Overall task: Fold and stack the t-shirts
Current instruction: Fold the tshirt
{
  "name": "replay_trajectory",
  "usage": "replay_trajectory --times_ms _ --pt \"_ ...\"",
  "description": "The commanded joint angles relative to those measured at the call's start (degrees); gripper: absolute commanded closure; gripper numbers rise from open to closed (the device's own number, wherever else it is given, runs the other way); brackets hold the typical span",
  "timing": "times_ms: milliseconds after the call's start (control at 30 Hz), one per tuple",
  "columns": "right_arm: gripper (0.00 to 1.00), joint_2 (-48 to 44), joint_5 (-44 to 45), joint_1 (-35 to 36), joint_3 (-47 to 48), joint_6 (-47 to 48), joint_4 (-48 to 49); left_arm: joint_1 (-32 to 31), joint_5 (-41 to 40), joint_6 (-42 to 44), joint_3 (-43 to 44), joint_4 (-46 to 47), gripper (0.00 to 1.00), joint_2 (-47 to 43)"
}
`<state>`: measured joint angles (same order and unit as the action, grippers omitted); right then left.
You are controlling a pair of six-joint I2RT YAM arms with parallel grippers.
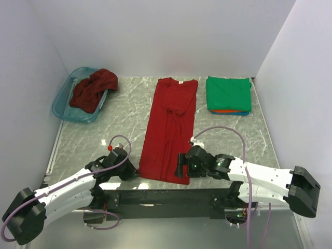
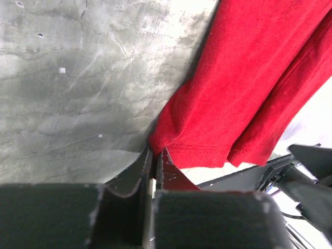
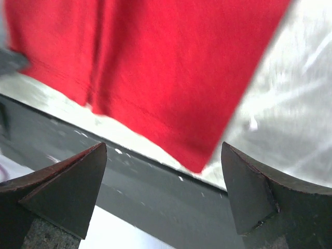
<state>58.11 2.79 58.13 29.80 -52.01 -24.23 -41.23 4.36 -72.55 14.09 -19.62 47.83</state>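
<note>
Bright, even overhead light, faint soft shadows. Beside the red t-shirt [image 1: 168,129], the marble table [image 3: 293,98] glares white in both wrist views; the right wrist view is blurred.

The desk [image 1: 124,116] is grey and stone-patterned, streaked with pale veins. Down its middle lies a red shirt [image 1: 171,129], folded into a long strip, with its collar at the far end and its hem reaching the near edge. A teal basket [image 1: 61,106] sits slantwise in the far left corner. At the far right, a folded green shirt [image 1: 228,92] tops a small pile, with the edges of an orange-red shirt [image 1: 223,111] and a blue shirt [image 1: 241,112] showing beneath.
</note>
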Motion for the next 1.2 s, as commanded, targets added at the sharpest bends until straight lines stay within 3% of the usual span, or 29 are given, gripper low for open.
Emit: replay_trajectory --times_ms 0,133,367,467,733,833,867,1033,1167 --pt "0.04 1.2 4.6 4.0 2.2 -5.0 -6.8 0.1 0.6 0.7 -2.0 1.0 0.97 -1.2" --pt "0.06 3.1 6.0 7.1 2.7 -7.6 -7.5 0.1 3.1 -1.4 -5.3 4.5 1.00 -4.1" --pt "0.23 6.0 7.4 8.4 2.1 -9.3 -3.6 0.1 1.6 -2.4 -6.1 1.8 1.00 -9.0" --pt "0.31 6.2 7.4 8.3 1.8 -9.6 -3.1 0.1 1.5 -2.3 -6.3 1.2 1.00 -9.2" --pt "0.40 7.0 7.1 8.4 -1.0 -11.8 -1.7 0.1 2.3 -1.4 -6.4 3.9 1.00 -6.6" --pt "0.48 7.7 7.8 8.3 -1.0 -11.8 -1.4 0.1 2.2 -1.3 -6.4 4.2 1.00 -6.5" --pt "0.55 8.1 7.8 8.5 -0.9 -11.9 -1.9 0.0 2.3 -1.4 -6.4 4.1 1.00 -6.7" --pt "0.58 9.3 7.8 8.5 -1.7 -13.2 -2.3 0.1 1.3 -1.7 -6.4 1.6 1.00 -8.9" --pt "0.73 9.3 7.8 8.9 -1.2 -13.3 -4.9 0.0 0.6 -2.0 -6.0 -1.0 1.00 -9.9"
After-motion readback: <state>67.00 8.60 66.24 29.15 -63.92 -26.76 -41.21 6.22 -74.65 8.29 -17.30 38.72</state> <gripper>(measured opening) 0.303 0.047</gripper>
